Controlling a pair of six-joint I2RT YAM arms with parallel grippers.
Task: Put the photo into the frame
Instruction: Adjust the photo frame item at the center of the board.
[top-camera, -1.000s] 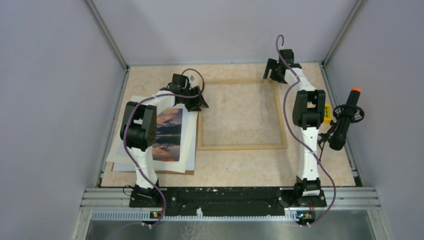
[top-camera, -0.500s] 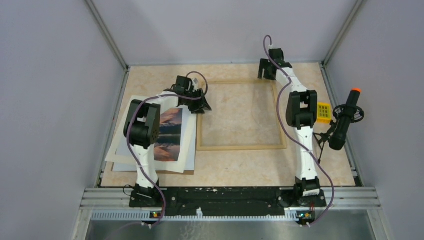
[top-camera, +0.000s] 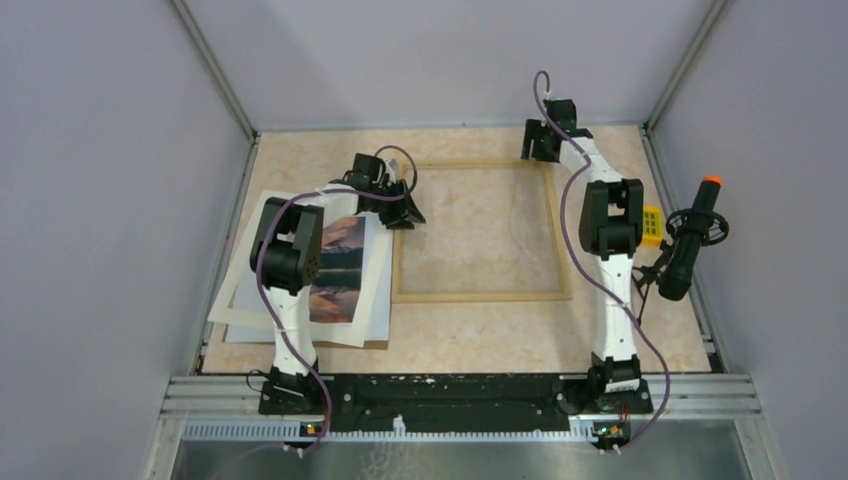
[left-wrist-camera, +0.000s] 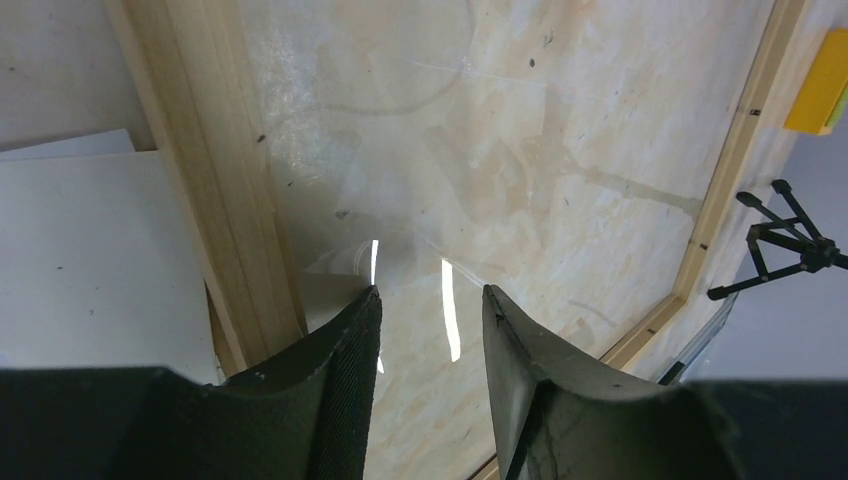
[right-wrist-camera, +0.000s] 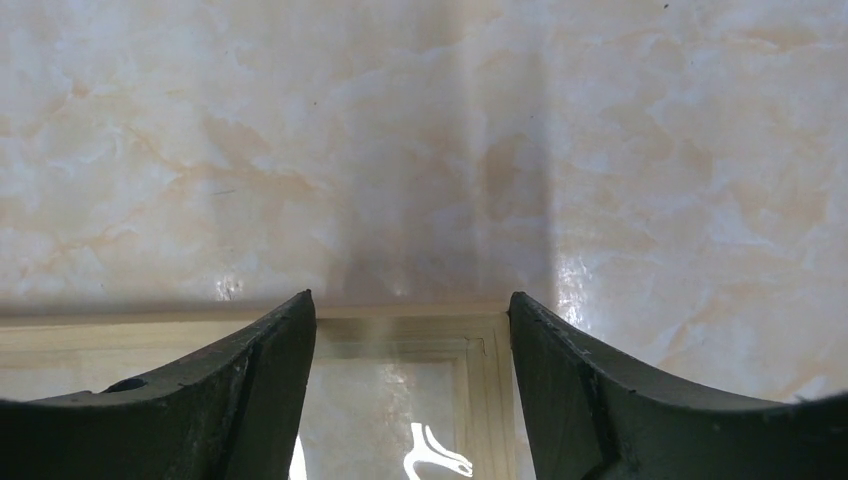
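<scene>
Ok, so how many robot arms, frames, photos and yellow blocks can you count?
arms: 2, the left arm and the right arm
frame: 1
photo: 1
yellow block: 1
total: 5

Walls: plain pale grey-lilac panels, the left wall (top-camera: 100, 200), back wall (top-camera: 450, 60) and right wall (top-camera: 780, 150), close in three sides.
Corner posts: slim metal strips (top-camera: 215, 70) run up where the back wall meets the side walls.
Desk: the desk (top-camera: 480, 340) has a beige marbled top with faint orange veins.
Near edge: a silver ribbed rail (top-camera: 460, 395) spans the front, with a grey metal sheet (top-camera: 450, 460) below it.
Light: soft and even, with faint shadows; a small bright glare (right-wrist-camera: 575, 275) shows on the desk in the right wrist view.
</scene>
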